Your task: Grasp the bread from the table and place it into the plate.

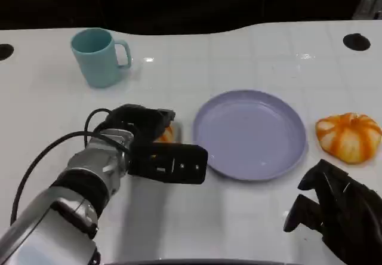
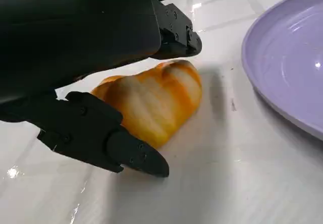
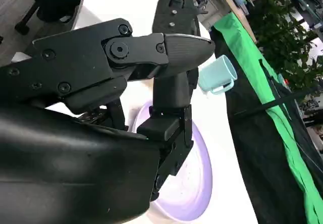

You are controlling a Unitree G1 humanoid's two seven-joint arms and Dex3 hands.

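Observation:
A small orange-and-white bread (image 2: 156, 100) lies on the white table just left of the lilac plate (image 1: 250, 135); a sliver of the bread (image 1: 166, 135) peeks out from under my left hand (image 1: 149, 142). That hand's fingers (image 2: 174, 35) are spread open at the bread's far side and its thumb (image 2: 101, 138) on the near side, while the bread still rests on the table. The plate (image 2: 292, 57) holds nothing. My right hand (image 1: 334, 217) hovers at the table's front right, holding nothing, its fingers apart.
A second round orange-striped bread (image 1: 349, 136) lies right of the plate. A teal mug (image 1: 98, 56) stands at the back left. Two dark round holes (image 1: 356, 41) mark the table's far corners. The left arm's black cable (image 1: 54, 151) loops beside the wrist.

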